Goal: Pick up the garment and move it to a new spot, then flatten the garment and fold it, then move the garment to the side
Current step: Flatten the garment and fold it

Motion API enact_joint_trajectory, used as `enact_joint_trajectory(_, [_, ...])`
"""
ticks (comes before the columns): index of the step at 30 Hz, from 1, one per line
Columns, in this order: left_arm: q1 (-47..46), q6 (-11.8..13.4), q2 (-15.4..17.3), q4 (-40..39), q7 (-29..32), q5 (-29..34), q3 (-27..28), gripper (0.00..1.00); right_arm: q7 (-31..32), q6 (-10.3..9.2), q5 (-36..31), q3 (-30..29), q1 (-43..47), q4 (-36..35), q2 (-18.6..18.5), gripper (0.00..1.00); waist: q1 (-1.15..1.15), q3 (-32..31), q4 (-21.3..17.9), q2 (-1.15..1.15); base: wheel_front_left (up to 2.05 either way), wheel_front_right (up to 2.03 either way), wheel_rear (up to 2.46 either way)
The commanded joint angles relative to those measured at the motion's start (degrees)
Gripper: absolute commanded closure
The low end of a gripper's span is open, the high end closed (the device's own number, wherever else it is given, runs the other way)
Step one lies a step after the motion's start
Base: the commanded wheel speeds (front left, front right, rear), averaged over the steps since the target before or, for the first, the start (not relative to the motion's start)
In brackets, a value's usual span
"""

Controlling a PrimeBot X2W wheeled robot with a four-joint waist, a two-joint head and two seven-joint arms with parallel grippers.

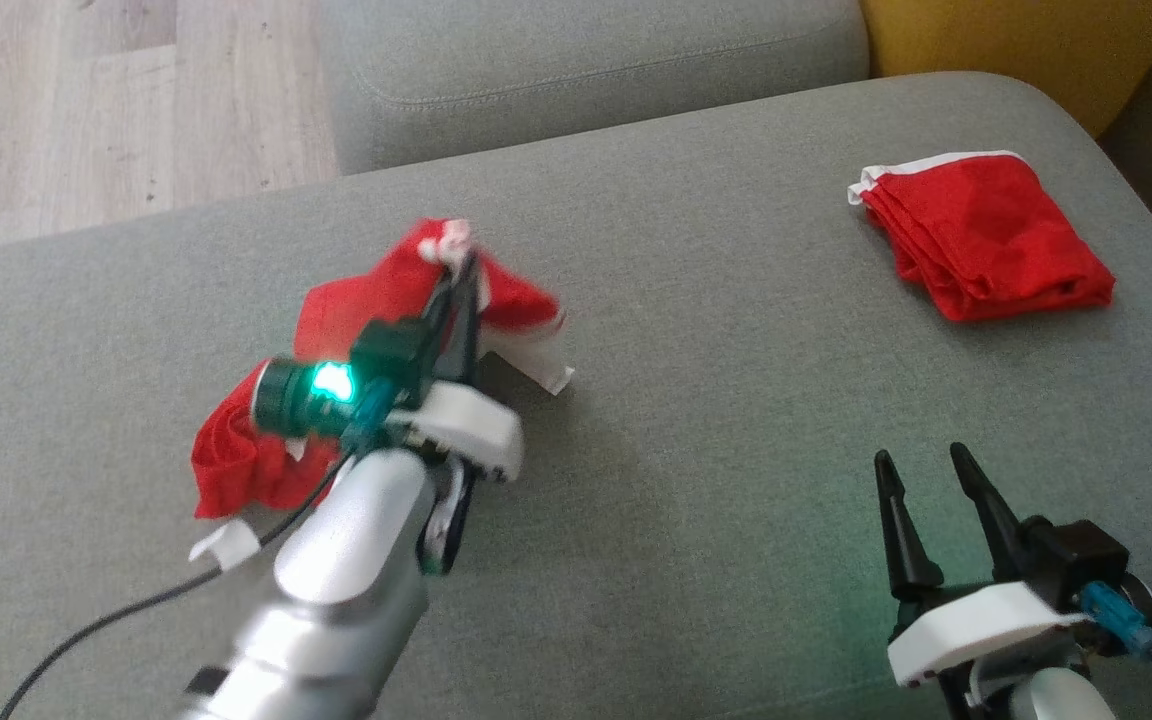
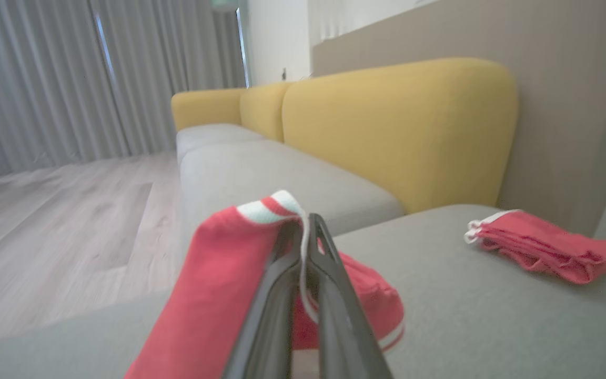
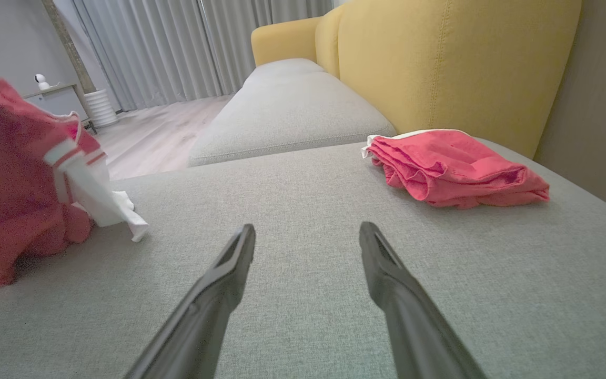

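- Head view: left tool (image 1: pixel 463 268) pressed together on a white-trimmed edge of the red garment (image 1: pixel 236 455), raised over the grey sofa seat (image 1: pixel 736 420); rest of the cloth hanging under the wrist, with a white strip trailing at the right end.
- Same view: right tool (image 1: pixel 921 465) spread, fingers pointing up the picture, low at the right, holding nothing, well apart from the garment.
- Near the seat's far right corner: folded red cloth (image 1: pixel 986 235) lying flat, with a white band along its far edge. Wooden floor (image 1: pixel 86 100) at upper left, yellow backrest (image 1: pixel 1016 40) at top right.
- Left wrist view: left tool (image 2: pixel 303 226) closed, a thin white hem caught between the two fingers; garment (image 2: pixel 213 273) draped over both sides of them, a striped cuff at the top. Folded red cloth (image 2: pixel 539 245) at the right, by the yellow backrest (image 2: pixel 397 121); grey curtains (image 2: pixel 45 79) beyond the floor.
- Right wrist view: right tool (image 3: pixel 308 229) wide apart just above bare grey seat. Garment (image 3: pixel 8 179) at the left edge, lower folds resting on the cushion, a white flap touching the seat. Folded red cloth (image 3: pixel 455 168) ahead and to the right, near the backrest.
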Motion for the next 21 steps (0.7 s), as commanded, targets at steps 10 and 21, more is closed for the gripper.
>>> enact_joint_trajectory(10, [-12.17, 0.44, 0.39, -11.94, -1.03, -5.46, -7.02, 1.0, -1.02, 0.37, 0.37, 1.35, -2.6, -0.82, -0.33, 0.0, 0.0, -0.06, -0.28, 0.0, 0.0, 0.0, 0.0])
enact_joint_trajectory(21, [-21.63, 4.19, 0.38, -14.89, -1.17, -12.96, -6.84, 1.0, -1.38, 0.37, 0.85, 2.22, -3.21, -0.06, -0.33, 0.0, 0.0, 0.44, -1.83, 0.0, 0.0, 0.0, 0.0])
